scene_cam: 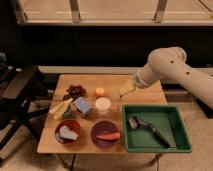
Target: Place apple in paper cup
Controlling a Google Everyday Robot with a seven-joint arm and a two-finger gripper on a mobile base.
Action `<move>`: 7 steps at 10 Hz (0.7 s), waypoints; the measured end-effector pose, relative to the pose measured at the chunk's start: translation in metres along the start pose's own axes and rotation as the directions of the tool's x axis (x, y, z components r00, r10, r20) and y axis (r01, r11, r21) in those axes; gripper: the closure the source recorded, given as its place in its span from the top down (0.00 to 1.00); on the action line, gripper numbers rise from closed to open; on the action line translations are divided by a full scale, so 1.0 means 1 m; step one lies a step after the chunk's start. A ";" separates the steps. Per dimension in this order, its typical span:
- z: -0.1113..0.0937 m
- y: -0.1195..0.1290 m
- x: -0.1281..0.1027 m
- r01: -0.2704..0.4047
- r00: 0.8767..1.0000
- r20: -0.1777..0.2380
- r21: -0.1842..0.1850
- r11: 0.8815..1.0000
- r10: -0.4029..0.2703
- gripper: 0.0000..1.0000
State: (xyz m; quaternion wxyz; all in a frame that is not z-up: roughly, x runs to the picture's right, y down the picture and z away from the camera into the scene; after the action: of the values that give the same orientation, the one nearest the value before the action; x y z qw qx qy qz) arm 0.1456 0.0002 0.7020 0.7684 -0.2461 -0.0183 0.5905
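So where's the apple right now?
In the camera view, the apple sits mid-table just behind the paper cup, with the gripper hovering to its right, apart from it.

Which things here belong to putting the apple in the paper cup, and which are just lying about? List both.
For the job: apple; paper cup, just in front of it; gripper, above the table, right of the apple in the picture.

Lying about: red-brown bowl; purple bowl; orange-red piece in it; blue block; green tray.

My white arm (172, 70) reaches in from the right, bent at the elbow, my gripper (127, 88) at its left end angled downward.
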 end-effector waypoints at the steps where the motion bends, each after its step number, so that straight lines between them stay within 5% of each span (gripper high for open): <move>1: 0.005 -0.001 -0.010 -0.050 0.999 0.017 -0.008 0.999 0.050 0.80; 4: 0.030 -0.008 -0.046 -0.164 0.985 0.048 -0.004 0.986 0.164 0.80; 7: 0.062 -0.021 -0.071 -0.307 0.948 0.103 0.059 0.950 0.301 0.80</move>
State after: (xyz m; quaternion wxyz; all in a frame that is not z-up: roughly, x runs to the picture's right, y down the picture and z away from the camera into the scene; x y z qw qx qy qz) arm 0.1234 -0.0467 0.7838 0.6751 -0.1897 0.0062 0.7129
